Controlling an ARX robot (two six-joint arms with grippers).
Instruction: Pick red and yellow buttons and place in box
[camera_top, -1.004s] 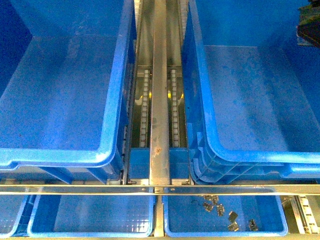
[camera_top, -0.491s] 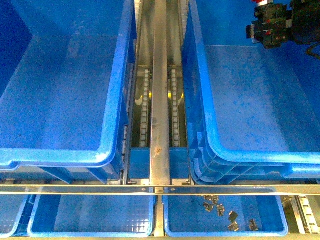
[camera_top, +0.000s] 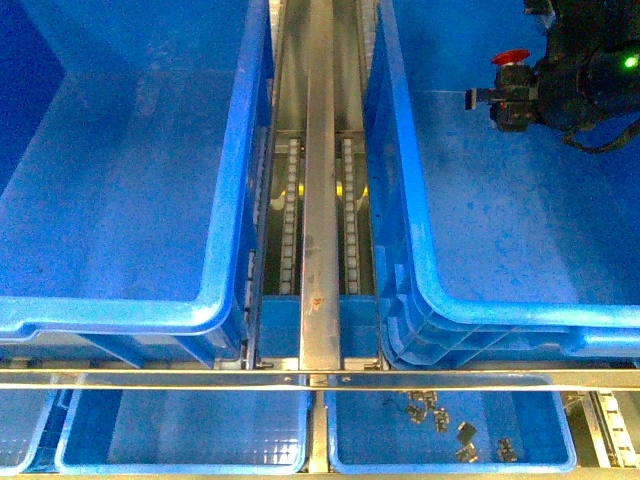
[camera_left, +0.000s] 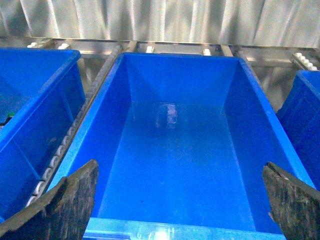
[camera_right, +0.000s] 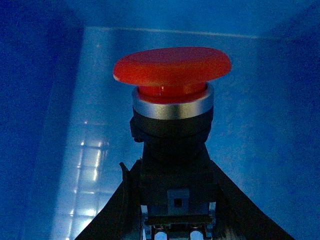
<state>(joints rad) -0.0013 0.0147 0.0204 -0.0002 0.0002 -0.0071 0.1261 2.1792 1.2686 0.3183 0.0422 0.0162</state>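
Gripping red button (camera_right: 172, 70), R gripper (camera_top: 507, 98) over box (camera_top: 520, 315)

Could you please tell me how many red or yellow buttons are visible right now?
1: a red button, held in the right gripper over the right-hand box. Others may lie out of view.
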